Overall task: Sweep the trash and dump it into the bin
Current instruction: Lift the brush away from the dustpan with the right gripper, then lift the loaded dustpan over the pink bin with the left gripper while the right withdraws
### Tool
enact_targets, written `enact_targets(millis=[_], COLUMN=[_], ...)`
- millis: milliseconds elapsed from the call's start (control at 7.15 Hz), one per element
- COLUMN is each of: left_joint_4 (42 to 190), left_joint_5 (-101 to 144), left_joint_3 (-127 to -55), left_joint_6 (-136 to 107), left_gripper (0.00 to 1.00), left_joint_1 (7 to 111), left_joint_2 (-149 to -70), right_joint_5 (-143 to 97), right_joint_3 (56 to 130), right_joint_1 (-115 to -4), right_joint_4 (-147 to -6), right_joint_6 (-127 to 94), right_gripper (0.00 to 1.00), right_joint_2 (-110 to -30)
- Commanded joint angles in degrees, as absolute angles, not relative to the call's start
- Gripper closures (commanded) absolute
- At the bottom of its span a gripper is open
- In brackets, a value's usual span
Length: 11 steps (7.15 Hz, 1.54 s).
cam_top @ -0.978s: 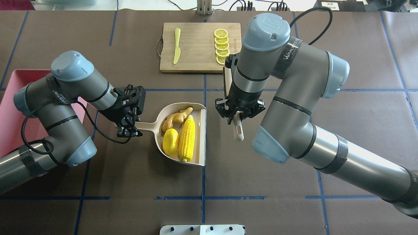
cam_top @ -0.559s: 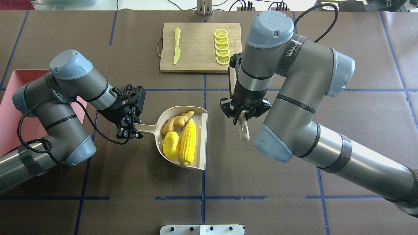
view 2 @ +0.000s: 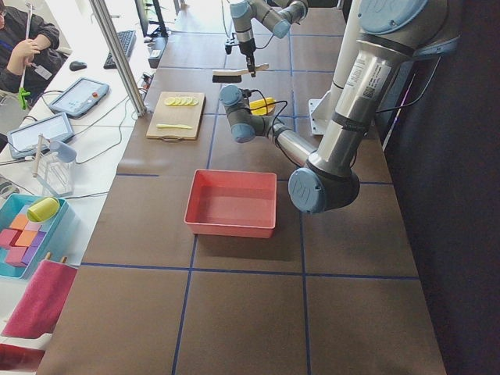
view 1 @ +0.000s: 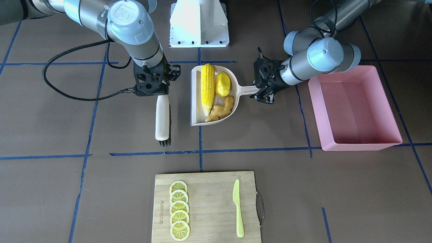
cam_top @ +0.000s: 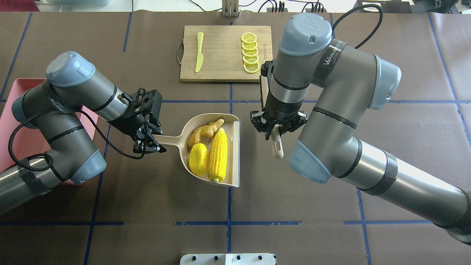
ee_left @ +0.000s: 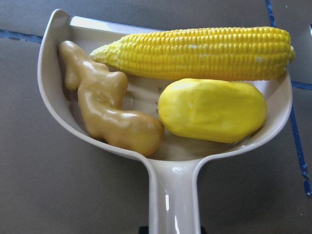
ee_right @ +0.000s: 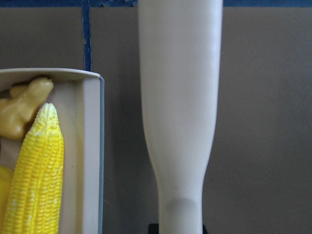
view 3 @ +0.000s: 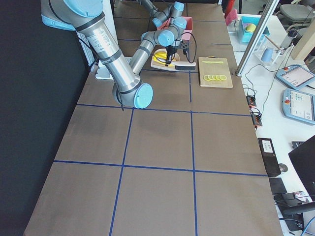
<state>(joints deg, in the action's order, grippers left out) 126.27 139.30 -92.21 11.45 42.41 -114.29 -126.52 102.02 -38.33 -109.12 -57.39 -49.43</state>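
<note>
The beige dustpan point(cam_top: 233, 147) holds all the trash: a corn cob point(cam_top: 218, 154), a yellow oval fruit piece point(cam_top: 198, 159) and a tan ginger root point(cam_top: 204, 132). My left gripper point(cam_top: 153, 140) is shut on the dustpan's handle point(ee_left: 173, 195). The left wrist view shows the corn cob point(ee_left: 204, 51) lying near the pan's open mouth, the fruit piece point(ee_left: 212, 109) and ginger root point(ee_left: 109, 114) nearer the handle. My right gripper point(cam_top: 274, 129) is shut on the beige brush point(view 1: 162, 118), just beside the pan's open mouth. The pink bin point(view 1: 357, 146) stands behind my left arm, with nothing in it.
A wooden cutting board point(cam_top: 220, 70) on the far side carries lemon slices point(cam_top: 250, 53) and a lime-green knife point(cam_top: 199, 51). The robot's white base point(view 1: 199, 23) sits at the near edge. A person sits at a desk beyond the table point(view 2: 19, 55).
The dustpan, with the trash in it, has been raised a little by my left gripper. My right gripper has held the brush nearly still, beside the pan.
</note>
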Motion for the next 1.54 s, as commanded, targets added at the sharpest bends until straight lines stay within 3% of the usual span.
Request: enact_targets(millis=[0, 419, 978, 1398], left_joint_4=[129.81, 129.81, 135.86, 138.61], left_joint_5=[140.18, 149.30, 159.94, 161.01], left_joint_3=[-92.28, -92.11, -92.20, -95.61], left_joint_6=[8.62, 8.70, 9.40, 9.32], left_gripper=[1.00, 1.00, 1.00, 1.00], left_joint_1=[46.12, 54.38, 69.21, 76.09], left_joint_2=[-114.17, -113.47, -105.14, -97.75], right_joint_5=[-126.65, -126.92, -126.82, -126.83], right_joint_3=[103.87, 118.79, 121.11, 120.94], right_joint_1=[-39.54, -41.92, -46.57, -46.93], right_joint_4=[-109.25, -109.16, -109.16, -109.16], right_joint_6=[-57.39, -57.31, -49.84, -49.92], right_gripper=[1.00, 1.00, 1.00, 1.00], right_joint_2=[-51.75, -67.27, -74.96, -74.62])
